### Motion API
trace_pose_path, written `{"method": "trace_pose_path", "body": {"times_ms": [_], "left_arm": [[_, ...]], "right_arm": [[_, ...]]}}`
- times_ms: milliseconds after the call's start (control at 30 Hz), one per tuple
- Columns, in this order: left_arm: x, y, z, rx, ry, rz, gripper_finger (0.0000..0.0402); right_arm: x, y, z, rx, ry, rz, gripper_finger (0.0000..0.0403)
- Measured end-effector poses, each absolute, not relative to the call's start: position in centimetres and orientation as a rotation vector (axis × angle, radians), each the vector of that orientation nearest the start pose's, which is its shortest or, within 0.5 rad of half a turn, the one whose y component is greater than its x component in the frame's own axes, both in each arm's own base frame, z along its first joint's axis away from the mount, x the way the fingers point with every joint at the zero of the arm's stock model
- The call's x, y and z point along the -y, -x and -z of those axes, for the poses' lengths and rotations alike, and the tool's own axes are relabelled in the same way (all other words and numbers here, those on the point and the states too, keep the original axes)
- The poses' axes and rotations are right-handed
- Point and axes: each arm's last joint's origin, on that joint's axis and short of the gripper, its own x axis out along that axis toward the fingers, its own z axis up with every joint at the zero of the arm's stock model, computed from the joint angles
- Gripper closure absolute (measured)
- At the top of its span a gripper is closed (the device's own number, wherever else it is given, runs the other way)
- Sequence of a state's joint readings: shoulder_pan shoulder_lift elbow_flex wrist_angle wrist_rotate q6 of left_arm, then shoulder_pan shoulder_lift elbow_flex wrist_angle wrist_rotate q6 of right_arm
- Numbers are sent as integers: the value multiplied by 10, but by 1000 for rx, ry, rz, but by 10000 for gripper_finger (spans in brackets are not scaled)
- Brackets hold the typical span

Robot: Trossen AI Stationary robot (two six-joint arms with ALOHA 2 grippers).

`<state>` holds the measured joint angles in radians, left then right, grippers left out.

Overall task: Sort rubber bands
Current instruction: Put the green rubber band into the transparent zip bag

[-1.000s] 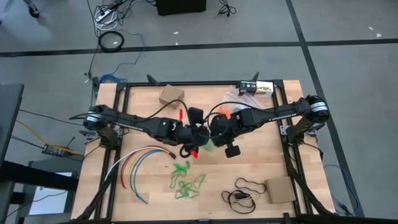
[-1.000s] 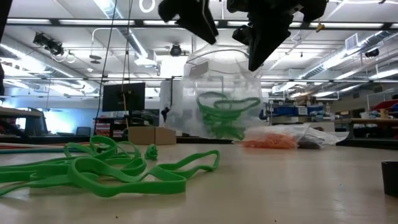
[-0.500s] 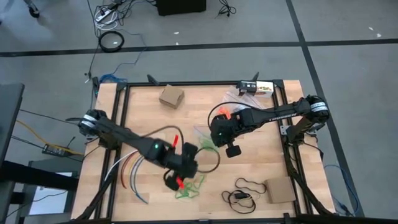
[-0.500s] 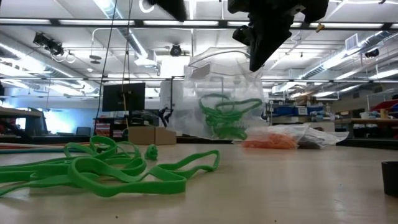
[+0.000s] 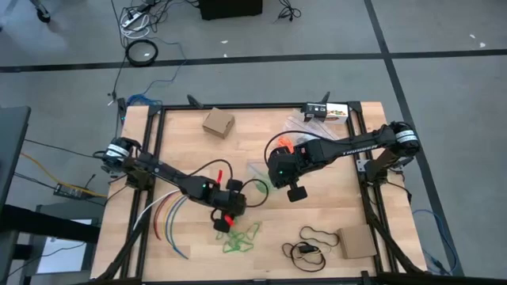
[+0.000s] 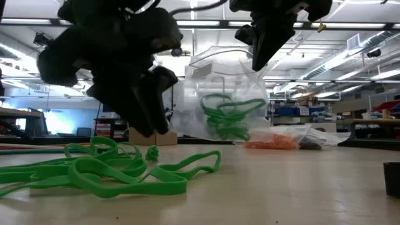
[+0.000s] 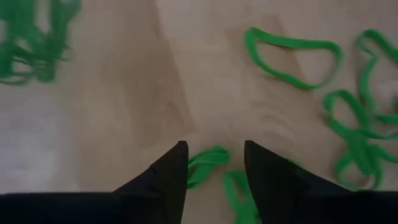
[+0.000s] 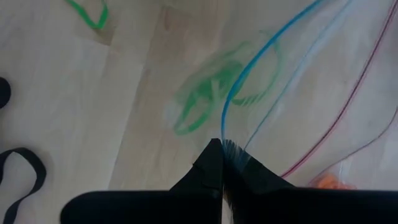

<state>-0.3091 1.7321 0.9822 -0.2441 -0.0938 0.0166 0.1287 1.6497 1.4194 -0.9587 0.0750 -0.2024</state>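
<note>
The green rubber bands (image 5: 239,236) are split between two places: a loose heap lies on the worktop (image 5: 190,142) near its front edge, and a smaller tangle already sits inside a clear plastic bag (image 6: 215,100) toward the middle. Beside that bag, in the low view, lie another bag of orange bands (image 6: 270,142) and a darker one (image 6: 315,139) behind it, so those two colours look largely sorted; some black bands (image 8: 18,168) lie loose on the wood in the right wrist view. By my reckoning the task is well advanced, with the green heap as the main work left.

The left gripper (image 7: 211,163) is down over the heap, its jaws partly open and straddling a green loop (image 7: 208,163) on the wood; nothing is clamped yet. The right gripper (image 8: 222,163) is held above the worktop's middle, jaws closed on the rim of the clear bag, holding its mouth up.

A second ago the left arm was up by the bag next to the right one, jaws about two-thirds open. Since then it has swung away to the front, dropped onto the heap and begun narrowing its jaws. The right gripper and the bag have not moved, and the heap looks the same.
</note>
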Motion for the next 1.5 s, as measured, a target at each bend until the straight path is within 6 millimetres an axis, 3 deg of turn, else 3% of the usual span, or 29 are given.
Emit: {"method": "trace_pose_path", "body": {"times_ms": [567,767,867,1167,1333,1500], "left_arm": [[89,-321,-133,-1039,-255,207,324],[90,-325,-137,-1025,-281,195,393],[92,-333,-154,-994,-333,198,398],[92,-353,-240,-1021,-590,95,400],[80,-361,-283,-1005,-740,-50,400],[58,-370,-313,-956,-756,-139,401]], "right_arm": [[-40,-327,-280,-1171,296,-164,403],[-40,-328,-280,-1166,295,-163,403],[-40,-328,-280,-1166,295,-163,403],[-40,-328,-280,-1165,295,-163,403],[-39,-327,-280,-1170,295,-164,403],[-39,-328,-280,-1163,294,-162,403]]}}
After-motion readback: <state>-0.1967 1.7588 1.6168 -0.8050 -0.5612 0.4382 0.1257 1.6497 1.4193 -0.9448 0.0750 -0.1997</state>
